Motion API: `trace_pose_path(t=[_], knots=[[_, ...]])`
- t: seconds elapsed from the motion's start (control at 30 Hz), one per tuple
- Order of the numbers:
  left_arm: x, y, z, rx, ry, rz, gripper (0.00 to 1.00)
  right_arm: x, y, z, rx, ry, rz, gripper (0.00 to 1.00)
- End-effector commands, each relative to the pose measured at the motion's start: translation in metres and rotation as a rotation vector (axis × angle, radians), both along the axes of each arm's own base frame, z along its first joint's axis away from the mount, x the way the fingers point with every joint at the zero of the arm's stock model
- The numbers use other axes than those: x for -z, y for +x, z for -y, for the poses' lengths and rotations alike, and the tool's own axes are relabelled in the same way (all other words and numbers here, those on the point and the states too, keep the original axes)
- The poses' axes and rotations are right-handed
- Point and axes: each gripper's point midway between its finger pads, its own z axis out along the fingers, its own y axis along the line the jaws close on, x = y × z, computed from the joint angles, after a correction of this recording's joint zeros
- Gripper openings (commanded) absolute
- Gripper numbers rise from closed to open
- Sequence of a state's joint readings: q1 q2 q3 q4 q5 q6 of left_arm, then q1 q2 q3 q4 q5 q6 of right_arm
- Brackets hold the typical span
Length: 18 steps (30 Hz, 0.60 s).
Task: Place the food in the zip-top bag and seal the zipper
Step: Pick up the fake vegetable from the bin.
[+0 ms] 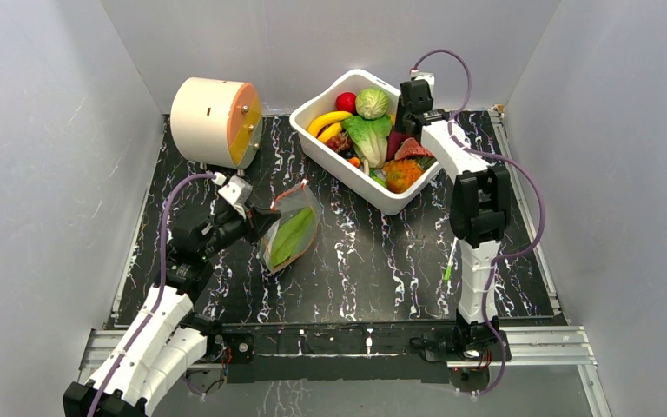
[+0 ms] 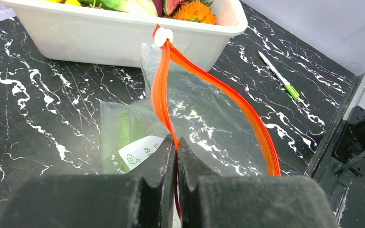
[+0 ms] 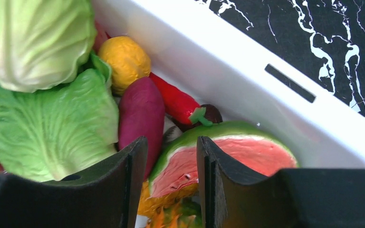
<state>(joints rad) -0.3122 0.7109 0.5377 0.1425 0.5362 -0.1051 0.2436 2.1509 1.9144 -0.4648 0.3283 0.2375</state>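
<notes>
The clear zip-top bag [image 1: 291, 233] is held up above the black mat with a green leaf inside. My left gripper [image 1: 267, 221] is shut on its orange-red zipper [image 2: 209, 83]; the fingertips [image 2: 176, 141] pinch one strip, and the mouth gapes open. A white slider [image 2: 163, 36] sits at the zipper's far end. The food fills the white tub [image 1: 373, 195]: banana [image 1: 330, 120], cabbage [image 1: 372, 102], lettuce leaf [image 3: 43, 128]. My right gripper [image 3: 171, 148] hangs open in the tub, fingers astride the end of a watermelon slice [image 3: 247, 153], next to a purple sweet potato [image 3: 141, 114].
A cream cylinder with an orange face [image 1: 217, 122] stands at the back left. A green-tipped pen [image 1: 446, 271] lies on the mat beside the right arm and shows in the left wrist view [image 2: 280, 76]. Grey walls close in three sides.
</notes>
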Motion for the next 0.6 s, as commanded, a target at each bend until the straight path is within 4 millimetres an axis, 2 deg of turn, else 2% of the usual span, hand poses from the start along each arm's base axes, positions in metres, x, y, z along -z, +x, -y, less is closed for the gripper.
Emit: trace_pose_path(t=[0.0,0.27,0.57], knots=[[-0.009,0.001,0.0,-0.003,0.002,0.049,0.0,-0.016,0.022,-0.008,-0.042,0.063,0.077,0.4],[-0.007,0.002,0.001,-0.004,0.013,0.043,0.0,0.006,0.035,-0.016,-0.143,0.183,0.039,0.48],[-0.005,0.003,-0.001,-0.008,0.027,0.036,0.0,0.033,0.04,-0.014,-0.137,0.197,-0.005,0.56]])
